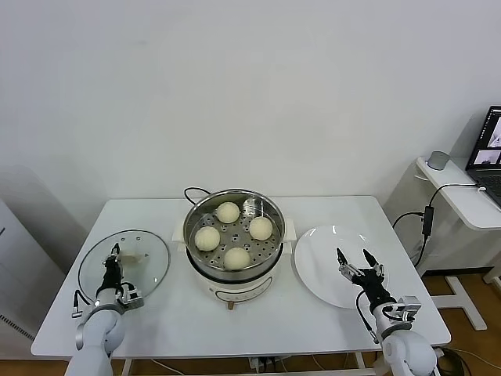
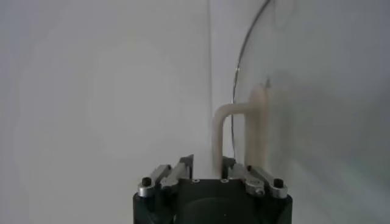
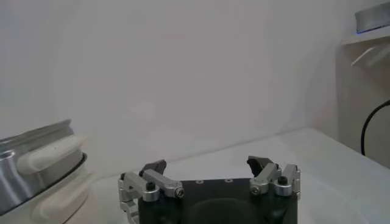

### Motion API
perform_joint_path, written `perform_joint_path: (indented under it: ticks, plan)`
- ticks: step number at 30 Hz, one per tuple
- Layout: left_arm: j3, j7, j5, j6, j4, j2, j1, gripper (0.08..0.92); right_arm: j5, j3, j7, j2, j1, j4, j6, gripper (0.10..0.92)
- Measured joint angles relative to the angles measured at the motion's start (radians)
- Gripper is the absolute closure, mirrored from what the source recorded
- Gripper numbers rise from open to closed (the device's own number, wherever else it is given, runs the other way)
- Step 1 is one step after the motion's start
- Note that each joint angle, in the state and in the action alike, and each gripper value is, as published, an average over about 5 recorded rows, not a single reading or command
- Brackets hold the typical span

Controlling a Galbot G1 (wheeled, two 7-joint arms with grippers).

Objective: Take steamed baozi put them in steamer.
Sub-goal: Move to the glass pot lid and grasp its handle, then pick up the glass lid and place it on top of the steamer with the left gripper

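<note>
Already the four smooth, pale cream-white steamed buns [image 1: 232, 234] sit inside the round shiny stainless-steel steamer basket [image 1: 197, 211], spread apart on its perforated floor, which suggests the loading itself is finished. The basket rests on its white electric cooker base [image 1: 235, 288] at the middle of the white bench [image 1: 274, 321].

Beside it on the robot's left lies the round glass lid [image 1: 153, 274], flat on the bench, its pale arched handle [image 2: 236, 131] standing up. The left claw [image 1: 116, 262] is still open around that handle, presumably because covering the steamer comes next. The lid's rim lies near the cooker's side handle, so I judge it needs a clear lift before it swings across.

On the other side, the flat white plate [image 1: 321, 258] holds nothing, and the right claw [image 1: 356, 266] hangs over it with its fingers spread, grasping nothing. Bare bench runs along the front edge, giving both arms room to draw away.
</note>
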Motion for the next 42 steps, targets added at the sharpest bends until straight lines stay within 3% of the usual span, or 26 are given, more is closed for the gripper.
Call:
perform_joint_path:
  ticks: [8, 19, 31, 42]
  plan:
    - [-0.003, 0.023, -0.022, 0.034, -0.057, -0.006, 0.026, 0.871, 0.0, -0.001, -0.002, 0.001, 0.002, -0.003, 0.003, 0.203]
    - [0.016, 0.114, -0.051, 0.247, -0.327, -0.02, 0.117, 0.871, 0.004, -0.001, -0.004, -0.001, 0.001, -0.003, 0.009, 0.203]
    - [0.132, 0.34, 0.126, 0.499, -0.623, -0.056, 0.117, 0.871, 0.011, 0.002, -0.007, -0.005, -0.008, 0.003, 0.013, 0.203]
    - [0.283, 0.485, 0.29, 0.583, -0.718, -0.132, 0.042, 0.871, 0.011, 0.01, -0.008, -0.002, -0.016, 0.001, 0.014, 0.203]
